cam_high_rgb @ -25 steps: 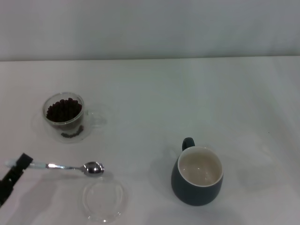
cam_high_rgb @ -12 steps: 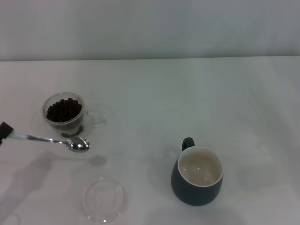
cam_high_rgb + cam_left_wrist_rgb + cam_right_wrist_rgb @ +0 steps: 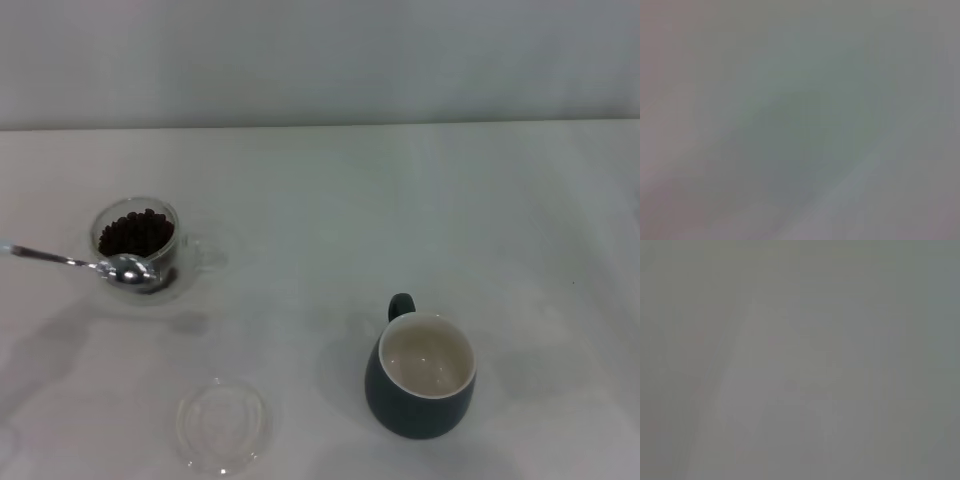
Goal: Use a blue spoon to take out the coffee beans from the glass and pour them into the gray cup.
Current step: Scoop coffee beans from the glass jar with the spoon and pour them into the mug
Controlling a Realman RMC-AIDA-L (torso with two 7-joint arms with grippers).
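White table (image 3: 400, 200); I see the blue spoon (image 3: 90, 264) lying level from my left, bowl at the glass (image 3: 137, 243) near rim; both grippers unseen, the left holds the spoon.

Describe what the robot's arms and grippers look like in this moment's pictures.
Nothing of either arm or gripper shows now. The head view holds the blue spoon, its bowl by the glass, with the handle running off the left edge where the left gripper would be. Both wrist views show plain blur. No colour, cable or marking can be reported.
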